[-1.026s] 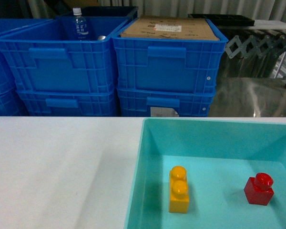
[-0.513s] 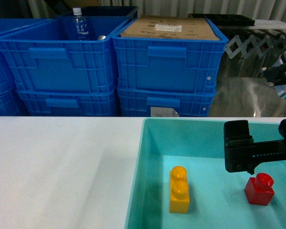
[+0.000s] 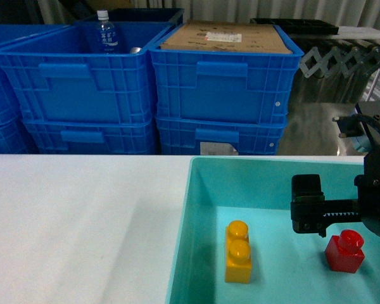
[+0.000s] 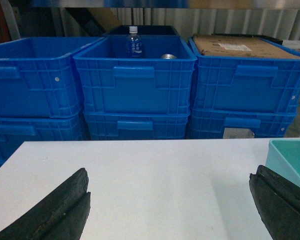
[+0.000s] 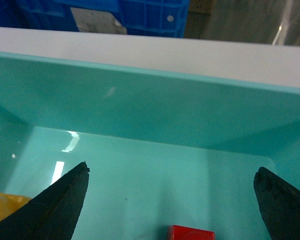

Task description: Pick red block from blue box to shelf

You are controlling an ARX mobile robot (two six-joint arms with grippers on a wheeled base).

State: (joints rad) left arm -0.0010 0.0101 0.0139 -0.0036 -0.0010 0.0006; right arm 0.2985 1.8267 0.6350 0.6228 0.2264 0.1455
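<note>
While boxed: one red block [image 3: 344,251].

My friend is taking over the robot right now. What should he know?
Right gripper: open, empty, over the blue box, with the red block just below and between its fingers.
Left gripper: open, empty, over the white table.
Red block sits in the box, right of the yellow brick.
Done: nothing grabbed yet.
Left: lower, close on the red block, lift, carry it to the shelf, which isn't clearly in view.
</note>
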